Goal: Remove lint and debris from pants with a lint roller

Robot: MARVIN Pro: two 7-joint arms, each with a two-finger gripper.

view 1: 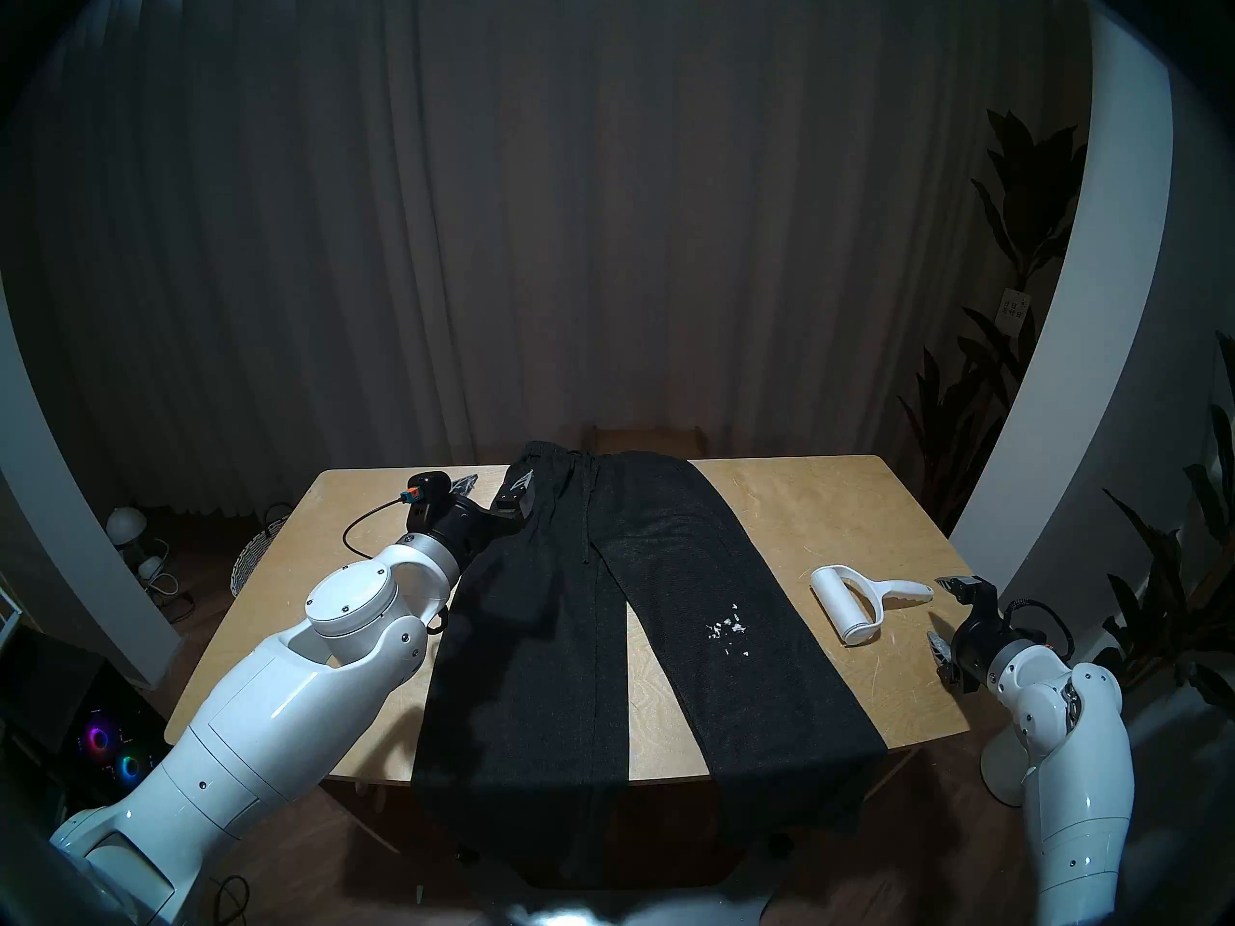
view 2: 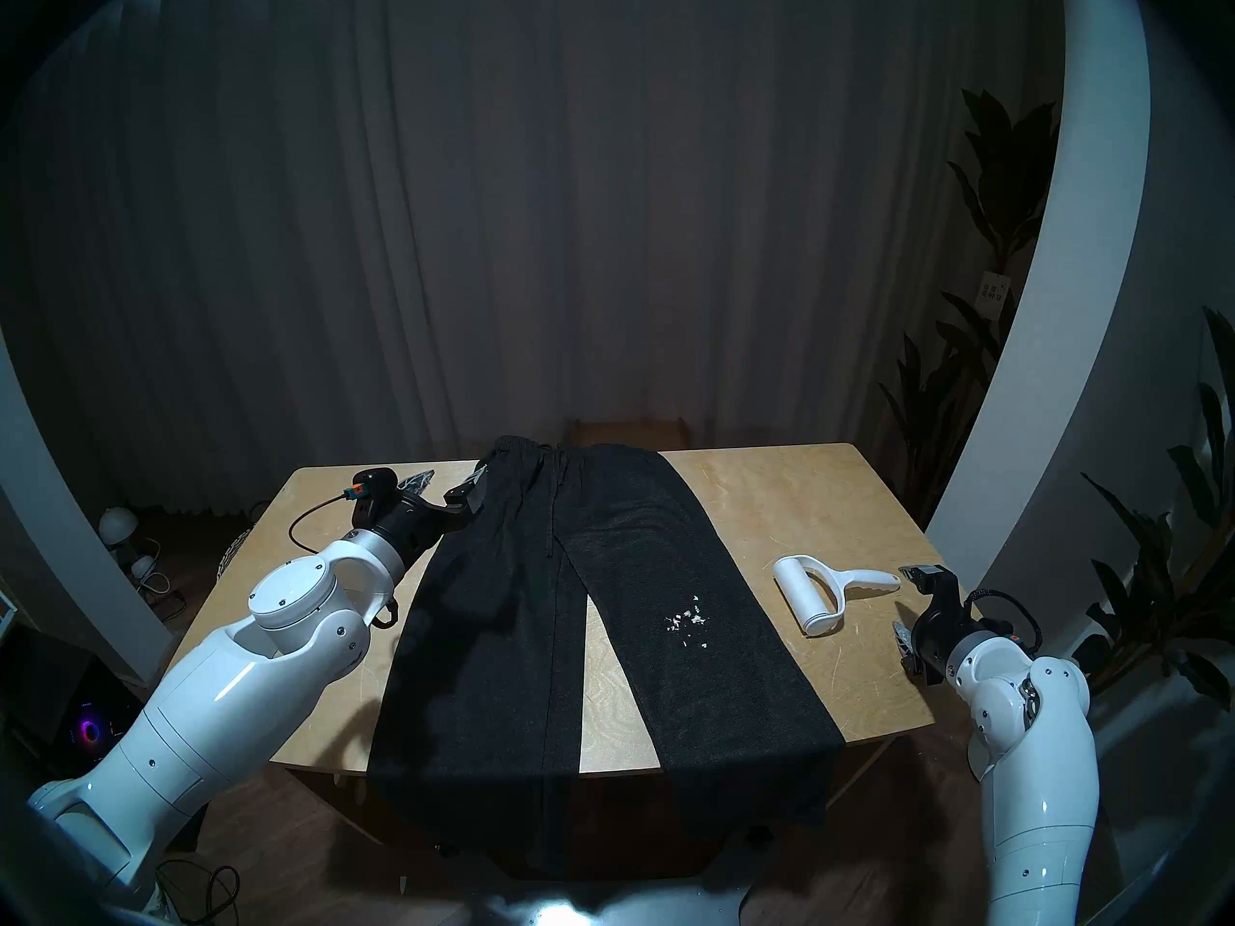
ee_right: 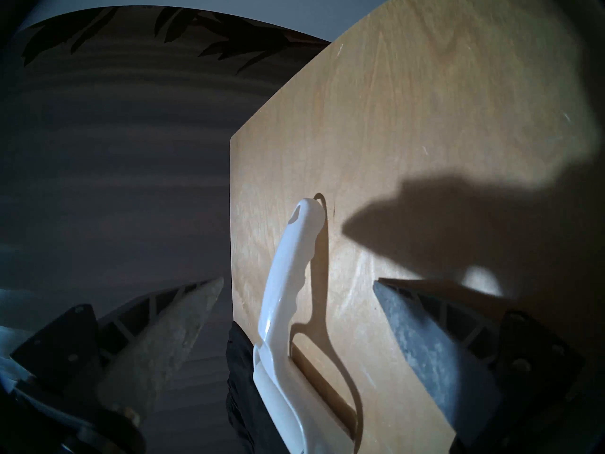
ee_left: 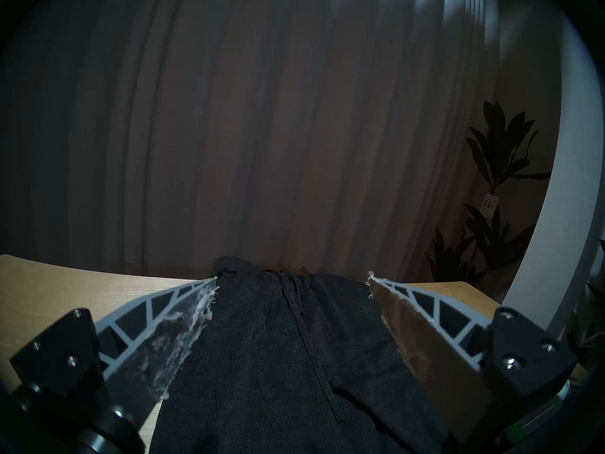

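Dark charcoal pants (view 1: pixel 534 637) (view 2: pixel 494 637) lie flat on the wooden table (view 1: pixel 802 504), waist at the far edge, legs hanging over the near edge. White lint and debris (view 1: pixel 727 627) (view 2: pixel 688 622) dot the right leg. The white lint roller (view 1: pixel 862 600) (view 2: pixel 825 594) lies on the table right of the pants, handle pointing right. My right gripper (view 1: pixel 939 610) (ee_right: pixel 298 280) stands open just off the handle's end; in the right wrist view the lint roller (ee_right: pixel 288 279) runs between the fingers, untouched. My left gripper (view 1: pixel 491 490) (ee_left: pixel 293 278) is open over the pants (ee_left: pixel 278 345) at the waist's left side.
A wooden stool (view 1: pixel 648 437) stands behind the table before grey curtains. Tall plants (view 1: pixel 1002 370) fill the right side. On the floor at the left are a woven basket (view 1: pixel 257 557), small lamps and a dark box with coloured lights (view 1: pixel 100 744).
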